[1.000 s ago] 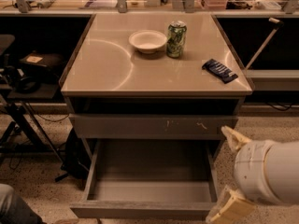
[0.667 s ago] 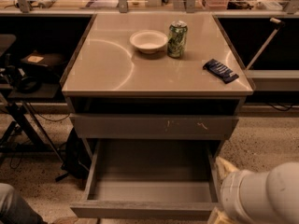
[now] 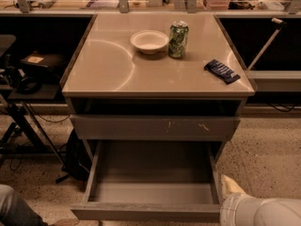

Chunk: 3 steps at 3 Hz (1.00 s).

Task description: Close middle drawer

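The middle drawer (image 3: pixel 150 173) is pulled out wide open below the table top, and its smooth grey interior is empty. Its plain front panel (image 3: pixel 146 212) lies near the bottom edge of the camera view. My gripper (image 3: pixel 230 186) is at the lower right, just outside the drawer's right front corner. Only its pale tip and the white arm (image 3: pixel 261 212) behind it show. The gripper holds nothing that I can see.
Above the open drawer is a grey drawer front with pale scratch marks (image 3: pixel 155 127). On the table top (image 3: pixel 108 65) stand a white bowl (image 3: pixel 149 41), a green can (image 3: pixel 178 39) and a dark packet (image 3: pixel 221 71). A person's knee (image 3: pixel 14 208) is at the lower left, and a dark bag (image 3: pixel 77 157) lies left of the drawer.
My arm and gripper have dropped lower toward the bottom right corner of the view, and less of them shows now. The drawer stays open as before.
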Each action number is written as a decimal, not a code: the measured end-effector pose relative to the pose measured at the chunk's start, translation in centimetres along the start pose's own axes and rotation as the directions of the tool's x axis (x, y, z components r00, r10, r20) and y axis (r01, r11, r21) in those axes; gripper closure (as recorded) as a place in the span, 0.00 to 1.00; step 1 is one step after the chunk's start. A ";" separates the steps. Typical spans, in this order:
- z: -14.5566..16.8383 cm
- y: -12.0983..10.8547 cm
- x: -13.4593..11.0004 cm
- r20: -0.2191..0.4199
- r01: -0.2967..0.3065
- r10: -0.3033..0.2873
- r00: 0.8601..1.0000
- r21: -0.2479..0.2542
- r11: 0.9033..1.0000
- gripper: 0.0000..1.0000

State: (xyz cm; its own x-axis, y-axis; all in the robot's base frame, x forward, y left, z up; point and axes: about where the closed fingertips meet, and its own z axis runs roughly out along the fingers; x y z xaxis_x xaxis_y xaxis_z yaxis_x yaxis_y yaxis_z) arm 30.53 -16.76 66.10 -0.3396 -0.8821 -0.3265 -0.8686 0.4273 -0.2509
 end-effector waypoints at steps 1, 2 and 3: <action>3.9 2.5 2.8 -0.044 0.026 -0.025 0.999 0.024 0.999 0.00; 7.0 3.7 7.0 -0.040 -0.026 0.028 0.999 0.043 0.999 0.00; 11.4 4.1 7.9 0.047 -0.127 0.127 0.991 0.002 0.992 0.00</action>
State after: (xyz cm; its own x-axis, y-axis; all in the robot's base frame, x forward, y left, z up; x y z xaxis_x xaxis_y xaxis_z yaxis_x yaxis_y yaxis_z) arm 28.38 -19.68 52.13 -0.4300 -0.8105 -0.3978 -0.8176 0.5365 -0.2092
